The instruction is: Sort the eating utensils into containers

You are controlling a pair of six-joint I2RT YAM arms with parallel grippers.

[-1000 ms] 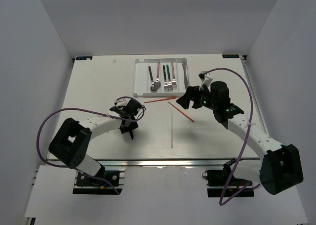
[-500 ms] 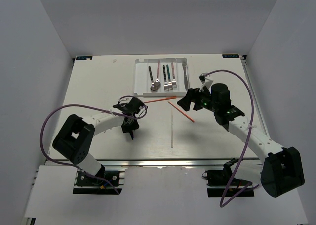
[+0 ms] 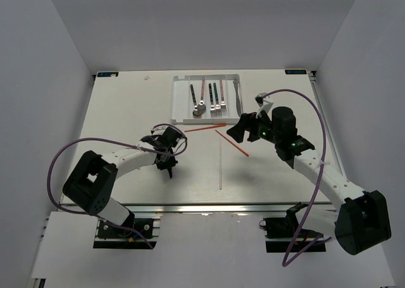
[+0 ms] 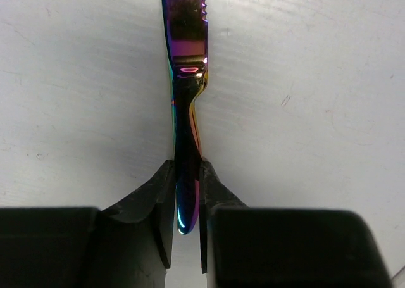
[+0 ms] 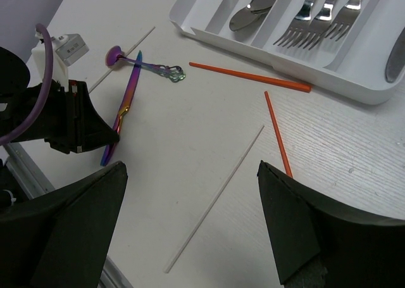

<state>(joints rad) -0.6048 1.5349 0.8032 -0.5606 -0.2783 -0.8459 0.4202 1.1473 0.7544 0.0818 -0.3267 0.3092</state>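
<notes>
Left gripper point(image 4: 187, 196) clamped on handle of purple knife point(image 4: 186, 41), which lay on table point(image 4: 304, 79); right gripper point(image 5: 190, 174) spread wide near white tray point(image 5: 354, 88).

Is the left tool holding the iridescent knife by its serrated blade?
No: the left tool clamps the iridescent knife at its handle end, with the serrated blade well ahead.

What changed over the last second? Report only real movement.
Little. The left arm flexed forward, then settled back; the left gripper barely shifted. It is now shut on the knife, but the earlier views cannot show when it closed. The right arm eased slightly to its right, with the right gripper open. The tray, its utensils and the chopsticks stayed put.
</notes>
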